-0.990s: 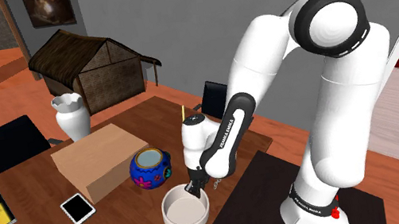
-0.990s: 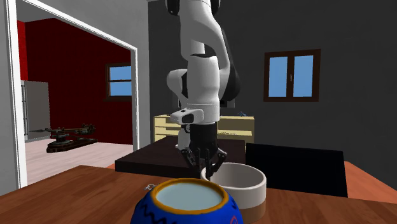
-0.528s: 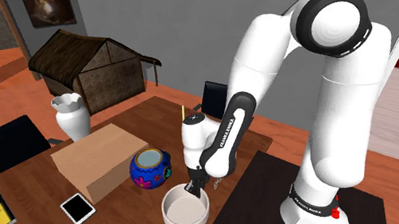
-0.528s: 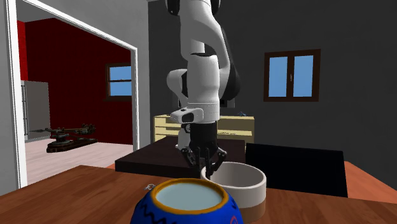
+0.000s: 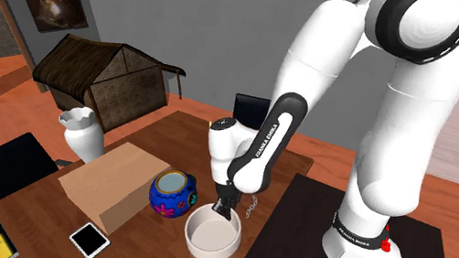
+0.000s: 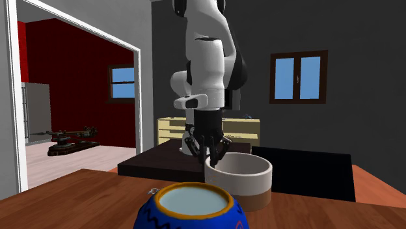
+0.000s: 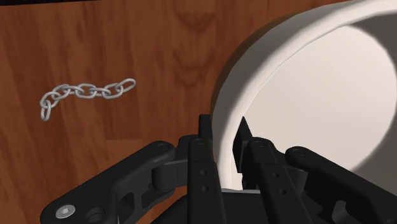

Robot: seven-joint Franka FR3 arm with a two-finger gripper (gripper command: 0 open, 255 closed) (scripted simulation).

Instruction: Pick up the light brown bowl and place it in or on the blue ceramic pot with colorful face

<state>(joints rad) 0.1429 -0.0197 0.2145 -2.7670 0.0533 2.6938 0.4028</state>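
Gripper: black gripper points down from the white arm at the bowl's rim, at about 1 o'clock on the bowl in the shoulder view.
Jaws: pinching the bowl's wall, one finger inside the rim and one outside, as the wrist view shows.
Bowl: round bowl, off-white with a light brown band at its base, upright over the wooden worktop; whether its base touches the wood cannot be told.
Pot: blue pot with bright painted marks and an orange rim stands near the bowl, at 10 o'clock from it in the shoulder view, not touching it.
Chain: short metal chain lies flat on the worktop at 2 o'clock from the bowl in the shoulder view.
Surroundings: cardboard box at 10 o'clock from the pot, white vase beyond it, tablet at 9 o'clock from the bowl.
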